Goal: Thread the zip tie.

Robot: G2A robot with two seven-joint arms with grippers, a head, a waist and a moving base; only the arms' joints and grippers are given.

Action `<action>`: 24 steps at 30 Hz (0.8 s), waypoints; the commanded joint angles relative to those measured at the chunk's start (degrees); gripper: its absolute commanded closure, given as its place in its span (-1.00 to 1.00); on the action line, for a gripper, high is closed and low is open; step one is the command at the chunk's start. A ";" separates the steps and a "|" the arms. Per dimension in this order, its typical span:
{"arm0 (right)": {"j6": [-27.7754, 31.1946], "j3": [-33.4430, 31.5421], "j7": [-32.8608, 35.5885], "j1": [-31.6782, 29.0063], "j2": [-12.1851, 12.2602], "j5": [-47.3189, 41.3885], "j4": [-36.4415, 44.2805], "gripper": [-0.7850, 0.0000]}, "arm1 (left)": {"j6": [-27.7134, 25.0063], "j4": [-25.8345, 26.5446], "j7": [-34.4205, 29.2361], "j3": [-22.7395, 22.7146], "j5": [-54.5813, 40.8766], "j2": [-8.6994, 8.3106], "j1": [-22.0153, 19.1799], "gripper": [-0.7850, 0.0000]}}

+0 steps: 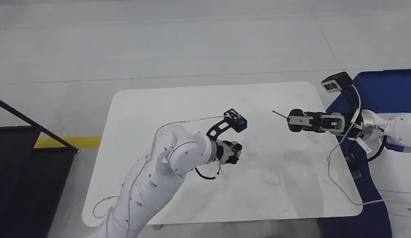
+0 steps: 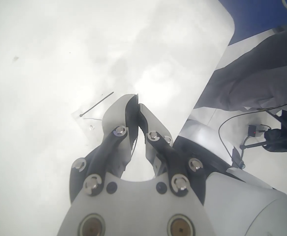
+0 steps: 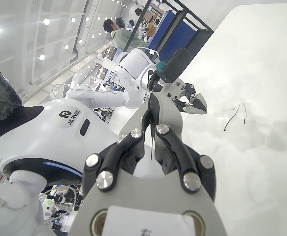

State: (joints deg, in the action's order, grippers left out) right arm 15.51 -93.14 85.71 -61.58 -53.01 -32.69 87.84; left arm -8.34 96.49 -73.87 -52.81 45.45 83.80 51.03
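My right gripper (image 3: 152, 96) is shut on a black zip tie (image 3: 153, 126) and hovers over the right part of the white table (image 1: 160, 110). The tie's head end (image 1: 279, 115) sticks out past the right gripper (image 1: 290, 119) toward the left arm. My left gripper (image 2: 137, 100) is shut, and a thin black strip (image 2: 133, 146) runs between its pads. It hangs over the table's middle (image 1: 235, 150), apart from the right one. A spare zip tie (image 2: 96, 105) lies flat on a clear plastic bag (image 3: 229, 110) close to the left gripper (image 3: 202, 106).
On the bag lie a curved black tie (image 3: 232, 117) and a shorter piece (image 3: 243, 112). A blue surface (image 1: 385, 87) borders the table's right edge, and a dark frame (image 1: 32, 174) stands off its left side. White cables trail from both arms.
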 commanded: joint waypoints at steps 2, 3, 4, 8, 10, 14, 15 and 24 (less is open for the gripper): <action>0.00 0.00 0.00 0.00 0.00 0.00 0.00 1.00 | 0.07 0.01 -0.16 0.06 0.12 0.01 -0.06 1.00; 0.00 0.00 0.00 0.00 0.00 0.00 0.00 1.00 | 0.07 0.01 -0.16 0.06 0.12 0.01 -0.06 1.00; 0.00 0.00 0.00 0.00 0.00 0.00 0.00 1.00 | 0.07 0.01 -0.16 0.06 0.12 0.01 -0.06 1.00; 0.79 -1.15 -3.25 -0.77 0.08 -1.22 1.36 1.00 | 0.25 0.38 3.32 -2.48 -9.01 -0.06 1.93 1.00; 3.08 -3.06 -3.61 -0.71 0.35 -0.67 1.14 1.00 | -0.28 0.71 4.19 -4.53 -14.39 -0.24 2.56 1.00; 4.69 -6.38 -3.42 -0.92 0.87 -1.50 0.22 1.00 | -0.89 1.13 5.03 -7.38 -24.71 -0.53 4.05 1.00; 5.45 -6.94 -3.10 -1.05 1.01 -0.79 0.53 1.00 | -0.82 1.05 5.46 -7.92 -26.61 -0.59 4.23 1.00; 5.75 -7.08 -2.99 -1.12 1.06 -0.42 0.68 1.00 | -0.82 1.05 5.46 -7.92 -26.61 -0.59 4.23 1.00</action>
State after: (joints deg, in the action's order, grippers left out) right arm 21.26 -100.22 82.72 -62.70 -51.95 -33.12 88.52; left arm -9.16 97.54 -68.41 -60.73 18.86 83.20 55.26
